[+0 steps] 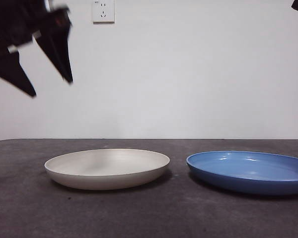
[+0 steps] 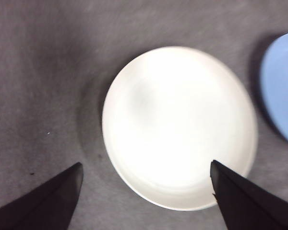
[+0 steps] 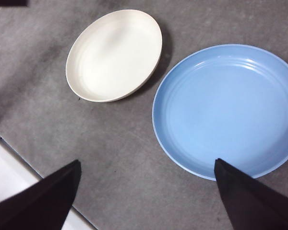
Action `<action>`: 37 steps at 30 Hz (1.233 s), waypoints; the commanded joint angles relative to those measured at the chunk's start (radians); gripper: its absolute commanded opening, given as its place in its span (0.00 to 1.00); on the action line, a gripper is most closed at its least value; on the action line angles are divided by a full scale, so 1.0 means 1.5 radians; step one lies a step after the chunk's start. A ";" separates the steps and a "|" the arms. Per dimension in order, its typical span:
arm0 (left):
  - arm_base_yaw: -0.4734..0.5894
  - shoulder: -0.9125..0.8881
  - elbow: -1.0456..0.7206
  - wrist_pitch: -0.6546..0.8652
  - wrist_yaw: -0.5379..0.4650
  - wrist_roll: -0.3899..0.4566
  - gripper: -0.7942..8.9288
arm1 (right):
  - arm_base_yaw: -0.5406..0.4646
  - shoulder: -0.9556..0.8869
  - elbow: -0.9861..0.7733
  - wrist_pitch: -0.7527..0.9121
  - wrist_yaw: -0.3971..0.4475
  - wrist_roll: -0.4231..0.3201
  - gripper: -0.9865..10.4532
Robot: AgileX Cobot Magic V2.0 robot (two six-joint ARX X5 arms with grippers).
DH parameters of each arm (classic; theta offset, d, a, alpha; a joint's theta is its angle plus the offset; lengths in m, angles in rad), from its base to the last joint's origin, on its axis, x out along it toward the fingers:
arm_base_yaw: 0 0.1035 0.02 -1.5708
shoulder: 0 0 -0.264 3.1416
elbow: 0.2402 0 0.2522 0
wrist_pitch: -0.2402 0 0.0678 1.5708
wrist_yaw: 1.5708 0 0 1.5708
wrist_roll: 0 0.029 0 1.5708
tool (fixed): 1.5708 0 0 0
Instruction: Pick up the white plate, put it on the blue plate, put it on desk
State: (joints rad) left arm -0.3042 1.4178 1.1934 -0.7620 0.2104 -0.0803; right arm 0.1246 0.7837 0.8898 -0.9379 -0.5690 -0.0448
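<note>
Black and spread wide, your left claw (image 1: 52, 87) hangs high at the far left of the front view, well above the surface (image 1: 20, 198), with both tips pointing down and nothing between them. From its wrist camera you look straight down past the released claw (image 2: 146, 167) onto the white plate (image 2: 180, 127), which fills the middle of that view.

The white plate (image 1: 107, 168) lies flat on the mottled grey surface, left of centre, rim up and bare inside. Just beside it, to the right and with a narrow strip of surface between the rims, the blue plate (image 1: 251, 171) also lies flat, its right edge cut off by the frame. The two plates do not touch.

On the white wall behind, a socket (image 1: 103, 11) sits near the top. Your right claw (image 3: 146, 165) waits high above, jaws apart and holding nothing; its camera shows the blue plate (image 3: 225, 110) closest and the white plate (image 3: 114, 55) beyond.
</note>
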 commanded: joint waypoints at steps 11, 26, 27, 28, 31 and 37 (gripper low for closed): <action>-0.006 0.172 0.020 0.086 -0.019 0.001 0.52 | 0.003 0.004 0.012 0.011 0.000 0.005 0.47; -0.006 0.255 0.020 0.125 -0.021 0.006 0.49 | 0.003 0.004 0.012 0.011 0.000 0.005 0.47; -0.006 0.258 0.020 0.124 -0.021 0.006 0.49 | 0.003 0.004 0.012 0.011 0.000 0.005 0.47; -0.006 0.260 0.020 0.125 -0.021 0.006 0.49 | 0.003 0.004 0.012 0.011 0.000 0.005 0.47; -0.006 0.267 0.020 0.127 -0.021 0.005 0.49 | 0.003 0.004 0.012 0.011 0.000 0.005 0.47; -0.007 0.269 0.020 0.117 -0.059 0.005 0.35 | 0.003 0.004 0.012 0.011 0.000 0.005 0.47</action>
State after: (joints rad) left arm -0.3107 1.7981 1.2015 -0.5846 0.1272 -0.0769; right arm 0.1246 0.7841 0.8898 -0.9298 -0.5690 -0.0448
